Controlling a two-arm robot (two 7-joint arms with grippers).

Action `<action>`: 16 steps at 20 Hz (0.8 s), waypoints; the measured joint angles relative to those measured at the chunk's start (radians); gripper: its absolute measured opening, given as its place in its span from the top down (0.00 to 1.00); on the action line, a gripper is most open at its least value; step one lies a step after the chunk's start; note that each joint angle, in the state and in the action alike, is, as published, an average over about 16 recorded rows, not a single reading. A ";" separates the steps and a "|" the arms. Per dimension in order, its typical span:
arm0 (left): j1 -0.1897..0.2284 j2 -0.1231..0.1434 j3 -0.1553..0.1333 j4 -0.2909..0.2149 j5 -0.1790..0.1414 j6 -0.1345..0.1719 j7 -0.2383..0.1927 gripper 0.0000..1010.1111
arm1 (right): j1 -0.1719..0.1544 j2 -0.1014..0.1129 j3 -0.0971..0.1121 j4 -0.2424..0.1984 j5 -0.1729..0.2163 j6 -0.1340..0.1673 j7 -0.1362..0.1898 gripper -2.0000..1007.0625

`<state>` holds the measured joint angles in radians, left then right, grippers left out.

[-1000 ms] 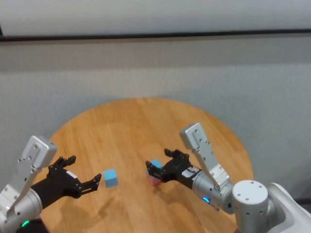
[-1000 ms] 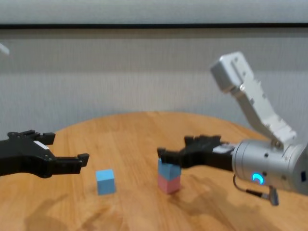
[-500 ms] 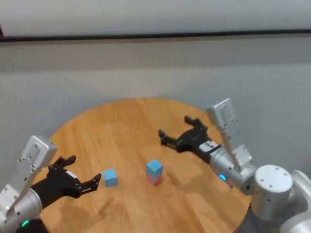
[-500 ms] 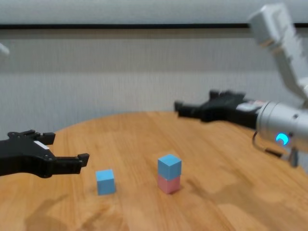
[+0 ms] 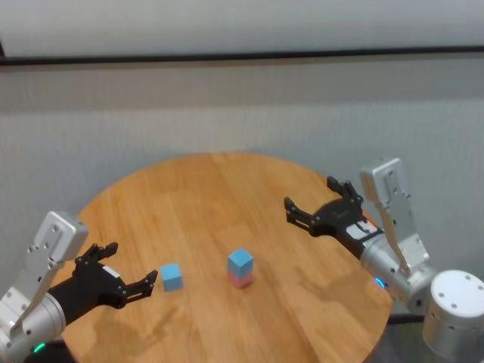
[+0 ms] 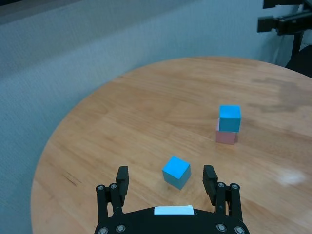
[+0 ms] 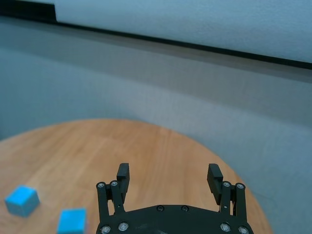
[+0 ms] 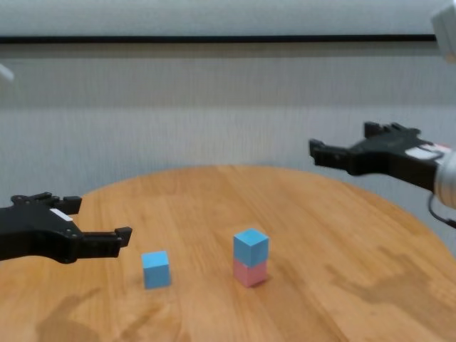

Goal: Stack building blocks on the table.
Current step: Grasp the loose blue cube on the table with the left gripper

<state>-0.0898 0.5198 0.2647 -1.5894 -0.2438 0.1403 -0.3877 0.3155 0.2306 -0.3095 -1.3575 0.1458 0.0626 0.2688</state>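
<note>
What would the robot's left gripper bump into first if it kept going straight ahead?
Probably the lone light blue cube. It sits on the round wooden table just ahead of the open left gripper, lined up between its fingers, though height is hard to judge.

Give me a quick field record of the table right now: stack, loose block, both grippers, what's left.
stack: blue block sits on the pink block, near the middle of the table
loose block: second blue block alone on the table, to the left of the stack
left gripper: open, higher than the loose block, just short of it, holding nothing
right gripper: open, empty, raised off to the right of the stack
remaining: loose blue block not yet on the stack
</note>
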 joint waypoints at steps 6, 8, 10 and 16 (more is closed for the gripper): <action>0.003 0.003 -0.002 -0.008 0.000 0.000 0.000 0.01 | -0.020 0.011 0.011 -0.013 -0.007 -0.003 -0.010 0.00; 0.007 0.007 -0.006 -0.019 -0.001 -0.001 -0.005 0.01 | -0.022 0.011 0.012 -0.013 -0.008 -0.004 -0.011 0.00; 0.011 0.015 -0.010 -0.031 -0.004 -0.005 -0.013 0.01 | -0.021 0.010 0.011 -0.013 -0.007 -0.003 -0.010 0.00; 0.008 0.048 -0.018 -0.059 -0.024 -0.024 -0.063 0.01 | -0.017 0.008 0.011 -0.010 -0.003 0.001 -0.007 0.00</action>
<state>-0.0819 0.5677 0.2462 -1.6487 -0.2676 0.1167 -0.4504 0.2986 0.2384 -0.2990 -1.3676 0.1429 0.0635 0.2615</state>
